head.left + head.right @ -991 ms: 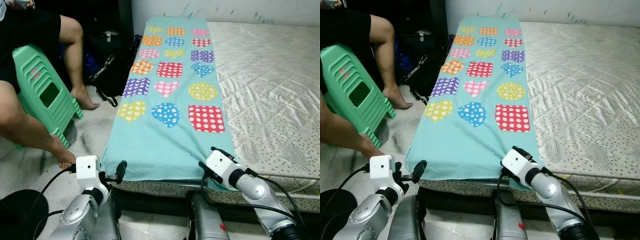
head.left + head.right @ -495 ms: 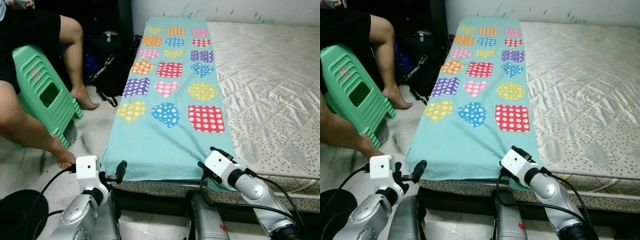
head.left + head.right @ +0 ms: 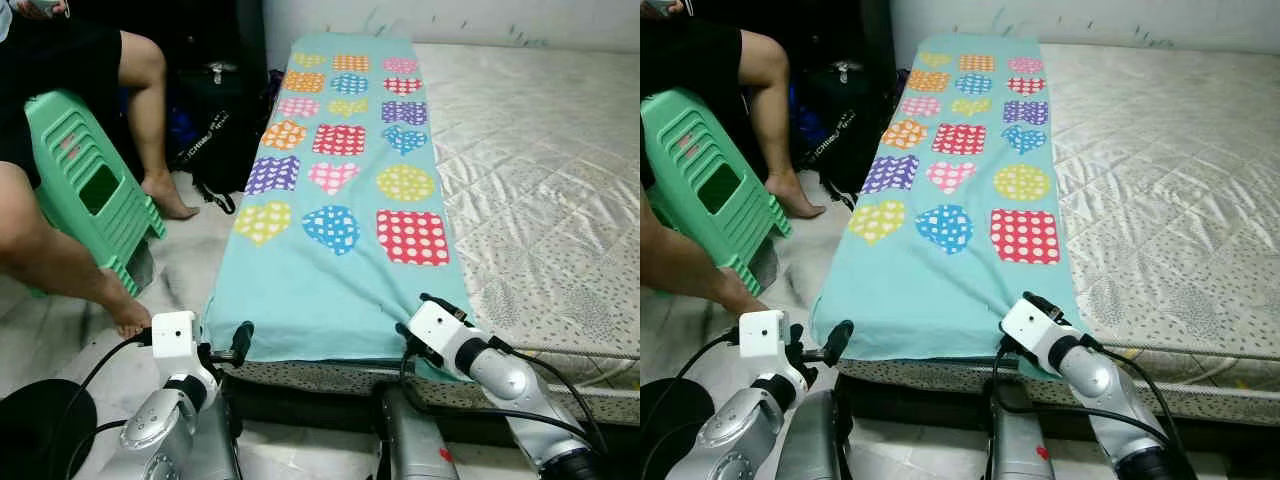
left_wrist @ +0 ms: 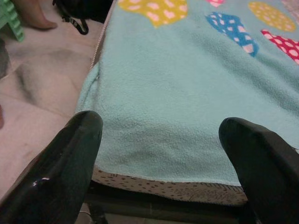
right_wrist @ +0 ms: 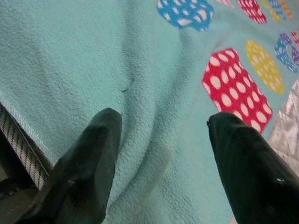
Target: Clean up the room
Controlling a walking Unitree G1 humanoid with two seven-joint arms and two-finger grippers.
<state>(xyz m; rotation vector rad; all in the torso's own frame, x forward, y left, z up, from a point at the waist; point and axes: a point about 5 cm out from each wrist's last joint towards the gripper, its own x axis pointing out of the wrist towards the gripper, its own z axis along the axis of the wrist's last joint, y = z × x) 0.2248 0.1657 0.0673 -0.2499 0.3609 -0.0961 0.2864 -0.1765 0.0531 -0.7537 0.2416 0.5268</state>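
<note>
Here blanket [image 3: 335,270] lies beneath right tool [image 5: 161,154] fingertips.

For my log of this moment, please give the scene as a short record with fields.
blanket: teal blanket with dotted patches, spread flat along the mattress
left hand: open, at the blanket's near edge
right hand: open, over the blanket's near right corner
person: bare legs beside a green stool
floor: black bag by the bed
</note>
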